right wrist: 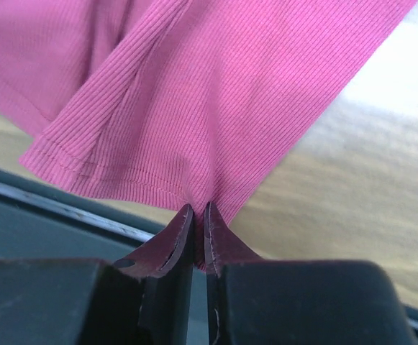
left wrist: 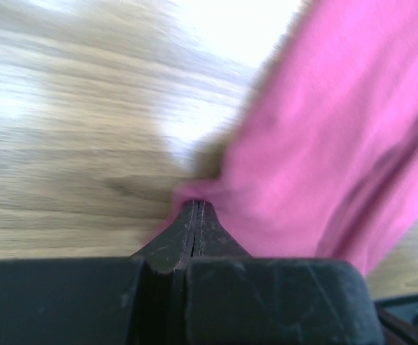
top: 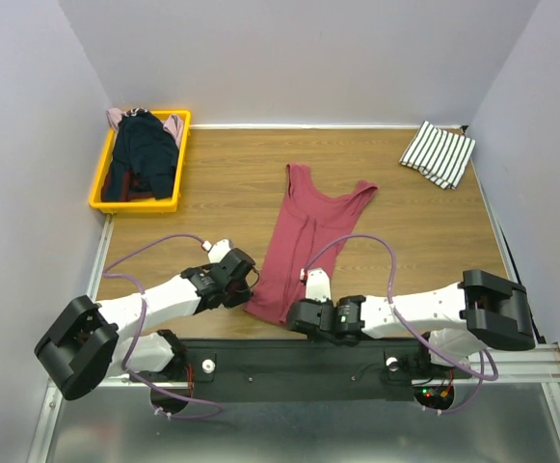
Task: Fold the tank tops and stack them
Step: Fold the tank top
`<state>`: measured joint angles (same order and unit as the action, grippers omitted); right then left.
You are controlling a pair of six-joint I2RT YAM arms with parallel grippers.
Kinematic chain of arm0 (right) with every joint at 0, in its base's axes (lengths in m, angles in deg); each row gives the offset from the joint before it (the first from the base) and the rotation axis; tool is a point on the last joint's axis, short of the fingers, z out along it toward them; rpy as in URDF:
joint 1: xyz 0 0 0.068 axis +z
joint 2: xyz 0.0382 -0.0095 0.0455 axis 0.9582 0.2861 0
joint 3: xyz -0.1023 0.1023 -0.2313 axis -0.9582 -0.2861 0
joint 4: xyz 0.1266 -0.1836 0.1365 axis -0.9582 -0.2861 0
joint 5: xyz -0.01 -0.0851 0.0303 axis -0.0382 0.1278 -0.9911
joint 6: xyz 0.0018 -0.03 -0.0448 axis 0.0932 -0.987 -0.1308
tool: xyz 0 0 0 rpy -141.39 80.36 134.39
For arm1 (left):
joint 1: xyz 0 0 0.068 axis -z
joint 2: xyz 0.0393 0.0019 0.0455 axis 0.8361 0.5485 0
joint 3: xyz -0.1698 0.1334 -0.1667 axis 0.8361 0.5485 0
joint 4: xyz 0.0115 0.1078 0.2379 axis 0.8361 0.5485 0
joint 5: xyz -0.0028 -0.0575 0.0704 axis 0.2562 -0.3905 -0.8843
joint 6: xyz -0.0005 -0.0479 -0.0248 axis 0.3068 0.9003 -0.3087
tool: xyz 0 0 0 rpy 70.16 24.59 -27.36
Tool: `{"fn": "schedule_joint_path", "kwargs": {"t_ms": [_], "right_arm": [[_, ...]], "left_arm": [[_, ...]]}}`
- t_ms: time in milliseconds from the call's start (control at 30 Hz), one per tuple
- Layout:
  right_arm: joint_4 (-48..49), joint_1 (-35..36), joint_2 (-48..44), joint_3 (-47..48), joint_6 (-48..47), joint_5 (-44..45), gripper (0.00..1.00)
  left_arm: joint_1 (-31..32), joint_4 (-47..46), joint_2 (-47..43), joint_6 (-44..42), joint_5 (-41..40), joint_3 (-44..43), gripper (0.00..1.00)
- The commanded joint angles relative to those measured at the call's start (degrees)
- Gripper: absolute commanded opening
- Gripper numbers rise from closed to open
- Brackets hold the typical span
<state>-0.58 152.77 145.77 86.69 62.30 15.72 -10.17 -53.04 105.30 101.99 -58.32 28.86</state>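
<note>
The dark red tank top [top: 304, 241] lies lengthwise on the wooden table, straps pointing away, hem near the arms. My left gripper [top: 248, 289] is shut on the hem's left corner; in the left wrist view the cloth [left wrist: 324, 144] bunches at the closed fingertips [left wrist: 196, 205]. My right gripper [top: 294, 313] is shut on the hem's right corner; in the right wrist view the ribbed cloth [right wrist: 216, 93] is pinched between the fingertips [right wrist: 198, 210]. A folded white tank top with black stripes [top: 438, 153] lies at the far right. Dark navy [top: 143, 159] and pale pink [top: 173, 127] tops sit in the bin.
A yellow bin [top: 106, 201] stands at the far left of the table. Grey walls close in the back and both sides. A black mounting rail [top: 299, 362] runs along the near edge under both arm bases.
</note>
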Motion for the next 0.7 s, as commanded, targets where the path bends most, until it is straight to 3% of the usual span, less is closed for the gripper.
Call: {"fn": "schedule_joint_path", "kwargs": {"t_ms": [0, 133, 233, 333, 467, 533, 633, 667], "right_arm": [[-3.3, 2.5, -2.3, -1.0, 3.5, 0.1, 0.11], [-3.7, 4.1, -1.5, -0.7, 4.7, -0.4, 0.13], [-3.8, 4.6, 0.5, 0.5, 5.5, 0.0, 0.25], [-4.0, 4.6, -0.2, 0.8, 5.8, 0.7, 0.52], [-7.2, 4.6, -6.7, 1.6, 6.5, 4.3, 0.67], [-9.7, 4.5, -9.4, 2.9, 7.0, 7.8, 0.70], [-12.0, -1.6, -14.7, 5.0, 2.6, 12.3, 0.71], [-12.0, -8.3, -16.1, 5.3, 0.8, 11.9, 0.71]], "left_arm": [[-2.4, 4.6, -1.8, -2.5, -4.0, -1.4, 0.00], [-2.8, 4.0, -2.6, -2.9, -3.1, -0.8, 0.00], [-2.8, 3.3, -2.6, -3.5, -1.5, -0.9, 0.00], [-2.8, 3.4, -3.9, -5.0, 0.4, -2.1, 0.00], [-2.8, 5.7, -6.6, -10.0, 0.0, -7.1, 0.10], [-2.8, 5.6, -7.3, -12.7, 0.5, -9.5, 0.13], [-1.4, 4.0, -6.2, -14.7, 3.4, -14.1, 0.13], [-0.5, 3.0, -4.8, -14.7, 3.9, -16.0, 0.13]]}}
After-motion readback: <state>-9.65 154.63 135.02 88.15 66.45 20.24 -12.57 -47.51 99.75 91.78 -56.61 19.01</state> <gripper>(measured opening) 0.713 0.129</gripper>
